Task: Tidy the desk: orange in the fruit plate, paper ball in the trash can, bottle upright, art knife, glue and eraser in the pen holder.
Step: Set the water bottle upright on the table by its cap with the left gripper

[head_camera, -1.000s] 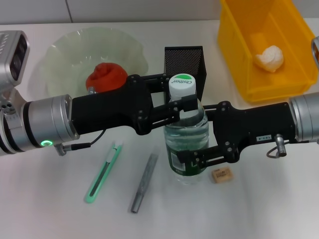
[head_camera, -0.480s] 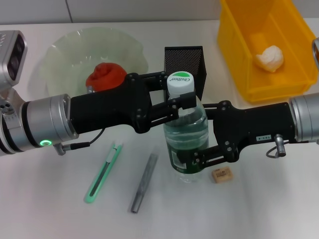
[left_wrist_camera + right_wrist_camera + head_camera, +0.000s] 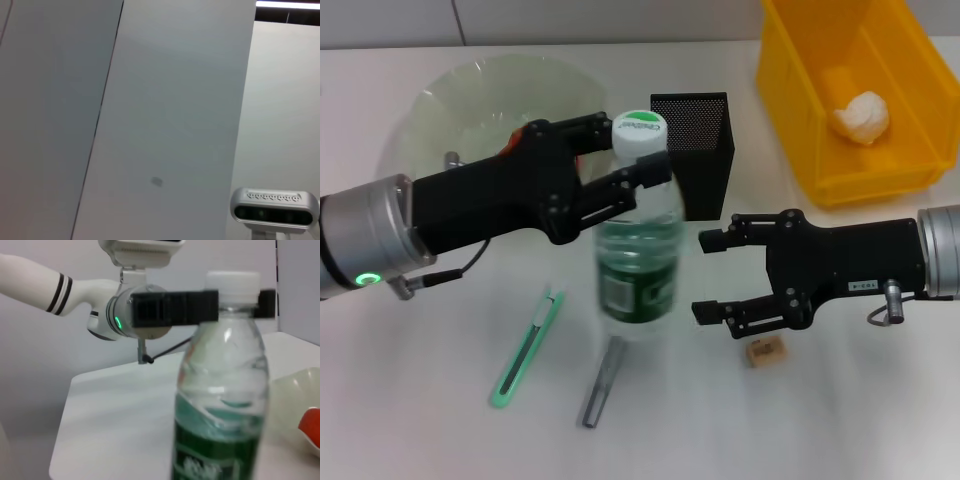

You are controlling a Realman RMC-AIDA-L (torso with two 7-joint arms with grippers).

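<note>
Clear plastic bottle upright, our left gripper fingers pinching its neck under the cap, carrying it off to the left; right gripper fingers spread, just beside it, apart. Eraser sits just below right fingers.

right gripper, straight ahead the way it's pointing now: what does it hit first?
Most likely the bottle. The right gripper, jaws open, points across the desk toward it, and the right wrist view shows the bottle dead ahead, held at the neck by the left gripper. The gap between them is unclear.
</note>
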